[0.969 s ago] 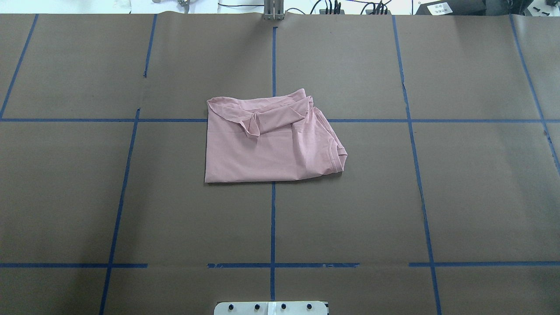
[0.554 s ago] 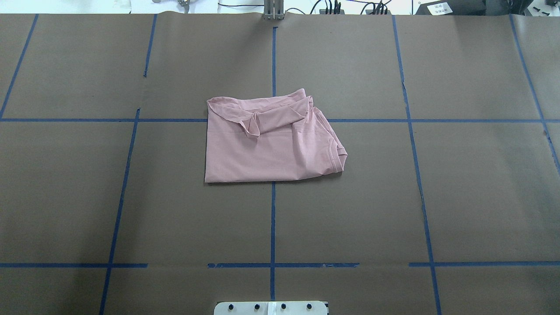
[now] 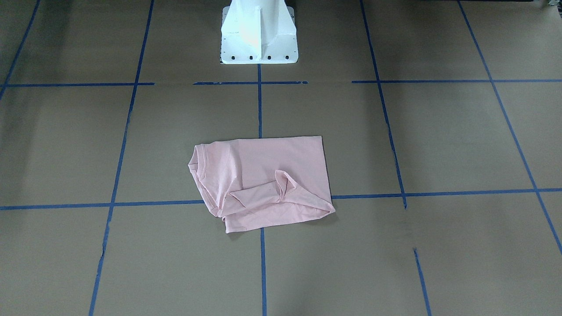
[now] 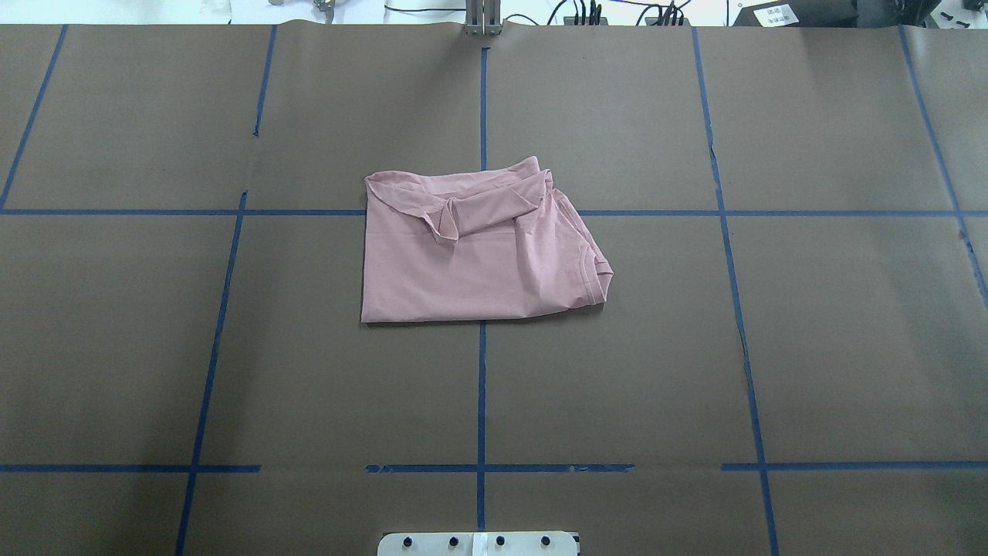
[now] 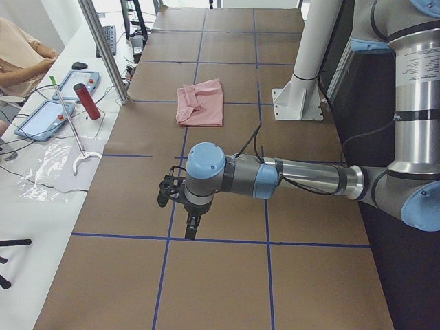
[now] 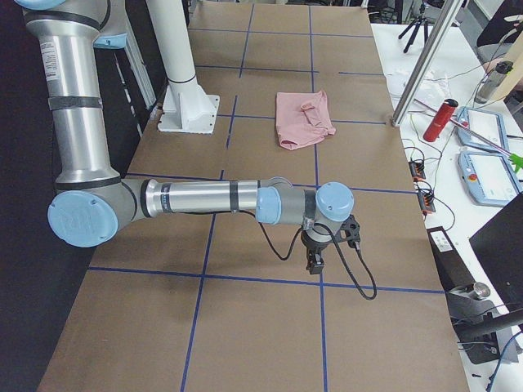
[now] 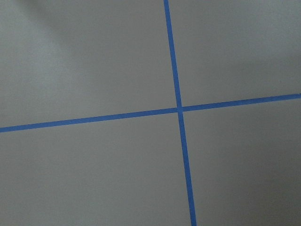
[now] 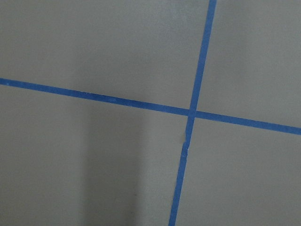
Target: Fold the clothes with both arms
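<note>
The clothes are one pale pink T-shirt (image 4: 463, 270), folded into a rough rectangle at the table's middle, plain side up, with a sleeve flap on top and the ribbed collar at its right edge. It also shows in the front-facing view (image 3: 259, 171) and both side views (image 5: 206, 106) (image 6: 301, 118). No arm touches it. My left gripper (image 5: 190, 227) hangs over bare table far from the shirt, and my right gripper (image 6: 315, 263) does the same at the other end. Open or shut, I cannot tell for either. The wrist views show only brown paper and blue tape.
Brown paper with a blue tape grid (image 4: 482, 386) covers the table. The white pedestal base (image 3: 258, 35) stands at the robot's side. Past the table's far edge are tablets (image 5: 47, 118), a red bottle (image 6: 440, 119), cables and a seated person's arm (image 5: 20, 58).
</note>
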